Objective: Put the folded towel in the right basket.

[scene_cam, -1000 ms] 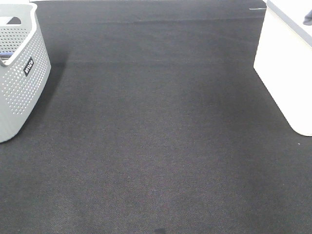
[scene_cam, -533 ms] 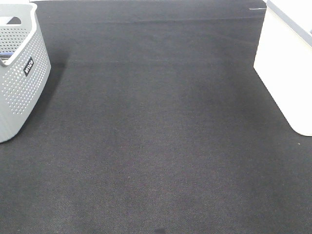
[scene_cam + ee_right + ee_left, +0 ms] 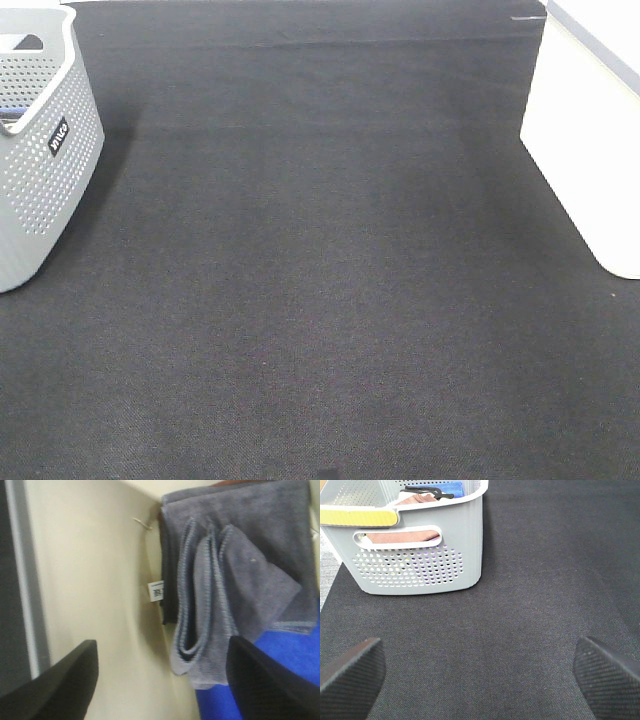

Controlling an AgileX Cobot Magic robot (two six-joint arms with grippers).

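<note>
Wide-spread left gripper (image 3: 480, 675), right gripper (image 3: 162, 680)

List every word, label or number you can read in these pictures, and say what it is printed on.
"MILO", as far as it can be read: white letters on the black label on the grey basket, small and tilted.
White tag on the grey towel: print too blurred to read.
No other text shows.

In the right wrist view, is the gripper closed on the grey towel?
No, the right gripper is open, its fingers wide apart, and the grey towel lies loose inside the white basket.
</note>
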